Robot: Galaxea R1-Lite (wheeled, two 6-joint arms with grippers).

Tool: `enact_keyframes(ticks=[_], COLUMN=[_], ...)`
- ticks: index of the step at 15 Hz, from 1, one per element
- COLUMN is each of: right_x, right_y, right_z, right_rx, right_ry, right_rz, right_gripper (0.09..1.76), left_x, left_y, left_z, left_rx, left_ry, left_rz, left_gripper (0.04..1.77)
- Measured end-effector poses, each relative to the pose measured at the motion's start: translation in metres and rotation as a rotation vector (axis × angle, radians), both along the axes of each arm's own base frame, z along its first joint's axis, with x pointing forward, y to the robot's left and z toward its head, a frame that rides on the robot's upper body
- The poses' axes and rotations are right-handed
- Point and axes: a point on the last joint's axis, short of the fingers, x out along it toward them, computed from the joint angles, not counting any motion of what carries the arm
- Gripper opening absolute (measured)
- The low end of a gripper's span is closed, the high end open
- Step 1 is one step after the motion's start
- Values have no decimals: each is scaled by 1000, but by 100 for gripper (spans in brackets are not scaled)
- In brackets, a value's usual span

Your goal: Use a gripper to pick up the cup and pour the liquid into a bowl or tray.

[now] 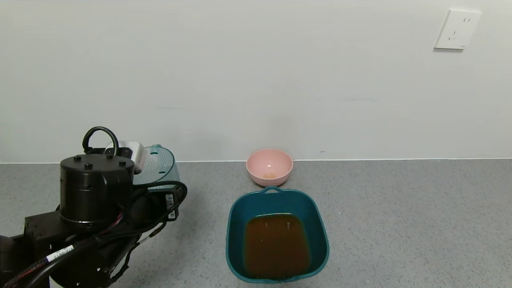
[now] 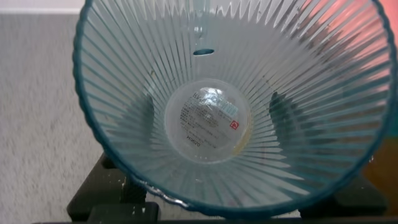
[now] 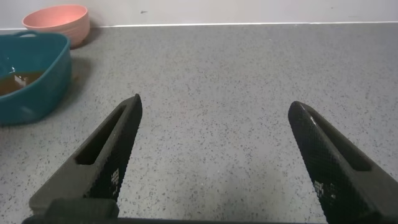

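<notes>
Holding the cup (image 2: 211, 118) by its ribbed sides, your left gripper (image 1: 150, 182) is clamped on stiff plastic, empty now, left of the basin (image 1: 240, 212) w/ the liquid (image 1: 276, 244); right gripper (image 3: 214, 155) gapes idle.

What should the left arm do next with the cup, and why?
Probably lower the cup to the counter left of the teal basin and release it. The left wrist view shows it held in the left gripper and empty, while the brown liquid already sits in the basin. The right gripper idles open.
</notes>
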Motion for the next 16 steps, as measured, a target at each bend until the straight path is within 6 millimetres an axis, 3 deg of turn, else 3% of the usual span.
enact_keyframes(ticks=[5, 16], right_x=[0, 0], right_y=[0, 0], right_z=[0, 0], right_rx=[0, 0], right_ry=[0, 0], right_rz=[0, 0], right_gripper=[171, 171], left_x=[2, 12], left_y=[12, 8], left_z=[-29, -82], left_rx=[-43, -27], left_ry=[67, 127], left_rz=[61, 80], left_gripper=[124, 124])
